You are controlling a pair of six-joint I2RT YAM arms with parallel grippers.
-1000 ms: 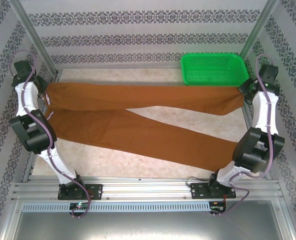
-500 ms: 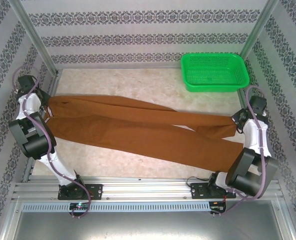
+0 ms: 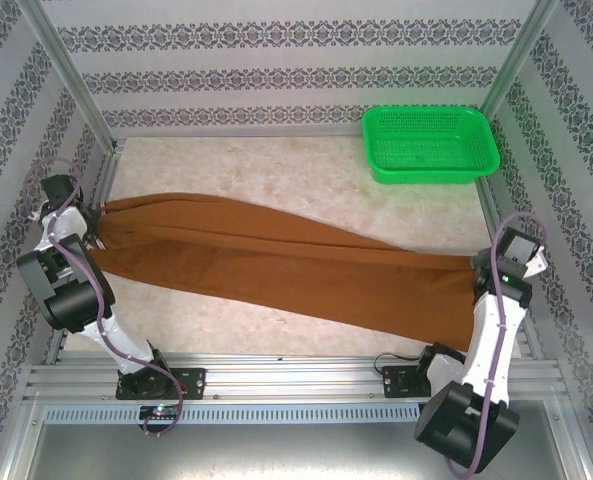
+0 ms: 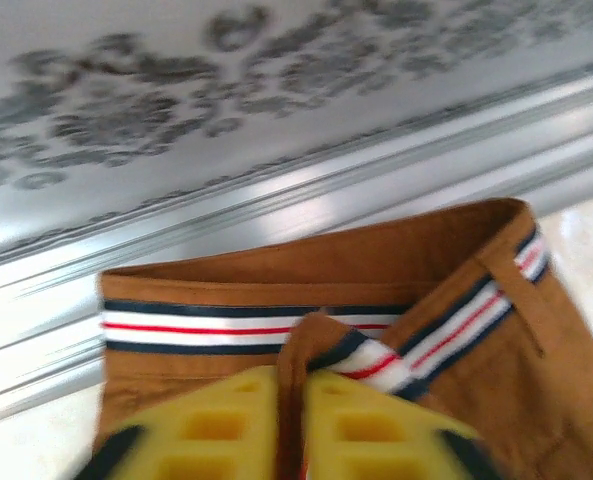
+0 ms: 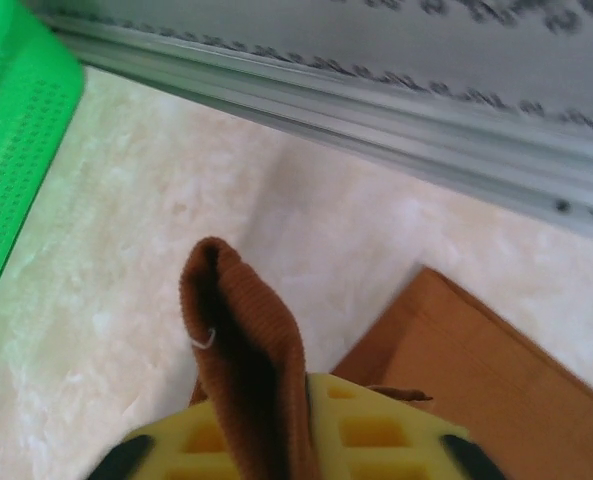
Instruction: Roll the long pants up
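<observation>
1. Garment: the long pants point(image 3: 276, 265) are rust-brown, plain cloth, drawn out in one long band across the pale marbled table point(image 3: 276, 165).
2. Position: the band runs on a slant from the table's left edge, mid-depth, to the right edge nearer the arm bases. The waist end is at the left and the leg ends at the right.
3. Lay: the two legs lie one over the other. A lengthwise fold line shows along the upper part of the band in the top view. The cloth looks taut, with little slack or bunching.
4. Waist detail, left wrist view: the long pants point(image 4: 396, 260) show the waistband turned open, its inner face lined with a tape of navy, white and red stripes. The picture is slightly blurred, and finer details cannot be read.
5. Left gripper point(image 3: 88, 215): in its wrist view, the left gripper point(image 4: 291, 425) has its yellow pads point(image 4: 226, 430) nearly together with a ridge of waistband cloth pinched between them.
6. Leg detail, right wrist view: a doubled fold of the long pants point(image 5: 246, 350) stands up out of the pads, with a small loose pale thread on it. More of the cloth lies flat on the table to the right.
7. Right gripper point(image 3: 479, 278): in its wrist view, the right gripper point(image 5: 276, 440) is easing its hold on that fold, with a yellow pad point(image 5: 376, 430) on either side.
8. Surroundings: a green plastic basket point(image 3: 376, 160) sits at the far right corner, well apart from the garment. Its wall point(image 5: 11, 150) is seen at the left of the right wrist view.
</observation>
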